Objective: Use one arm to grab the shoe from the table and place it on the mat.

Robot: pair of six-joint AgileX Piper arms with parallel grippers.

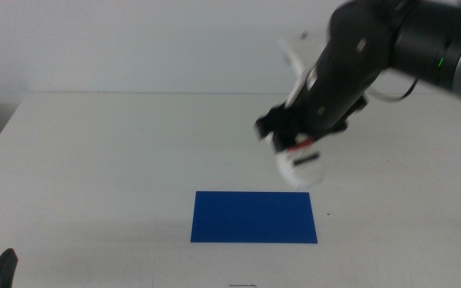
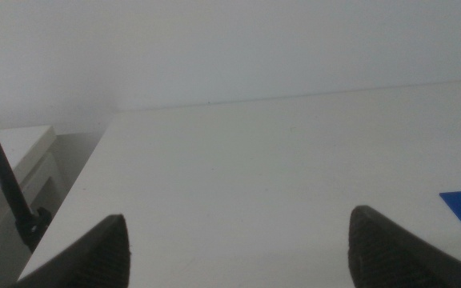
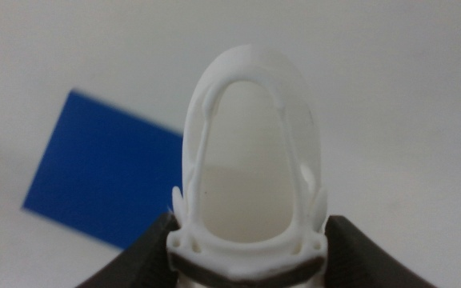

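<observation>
High above the near left corner of the white table (image 1: 94,160) the left gripper (image 2: 238,248) waits with its dark jaws wide apart, and lots of bare, smooth tabletop lies open all around the thin, flat blue mat (image 1: 254,217). Up in the air, just past the far right corner of that mat, the right gripper (image 1: 290,132) on the big shiny black arm (image 1: 374,48) is clamped on the shoe (image 1: 298,164). From the wrist camera the white shoe (image 3: 250,160) is a long rounded oval, its long way running straight out from between the jaws, with the mat (image 3: 102,180) lying below it and off to one side.
</observation>
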